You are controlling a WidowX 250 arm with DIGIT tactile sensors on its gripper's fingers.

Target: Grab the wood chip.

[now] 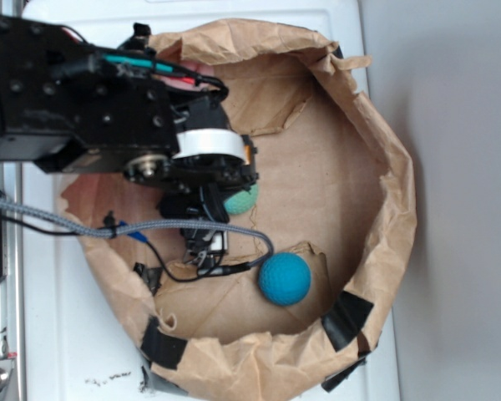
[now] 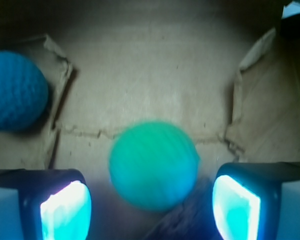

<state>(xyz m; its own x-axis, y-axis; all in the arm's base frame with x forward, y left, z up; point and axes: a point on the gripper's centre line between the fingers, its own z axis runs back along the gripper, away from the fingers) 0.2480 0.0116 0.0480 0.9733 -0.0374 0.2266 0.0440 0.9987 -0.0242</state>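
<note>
The arm (image 1: 75, 100) is reaching from the left into a crumpled brown paper enclosure (image 1: 384, 150) lined with cardboard, sitting on a white surface (image 1: 58, 334). The gripper (image 2: 152, 202) is hanging low over the cardboard floor (image 2: 150, 75), jaws released and standing wide apart, nothing clamped between the pads (image 2: 67, 210).

A green ball (image 2: 154, 165) is lying between the two fingers, slightly ahead of them, blurred in the wrist view. In the exterior view this green ball (image 1: 244, 200) is partly hidden behind the gripper body.

A blue ball (image 1: 284, 278) is resting apart from the gripper, beside a torn cardboard flap (image 2: 55, 65).

The wood chip (image 2: 182, 220) is showing only as a dark streaked sliver on the floor directly beneath the green ball, between the open fingers; its outline is too blurred to describe further
</note>
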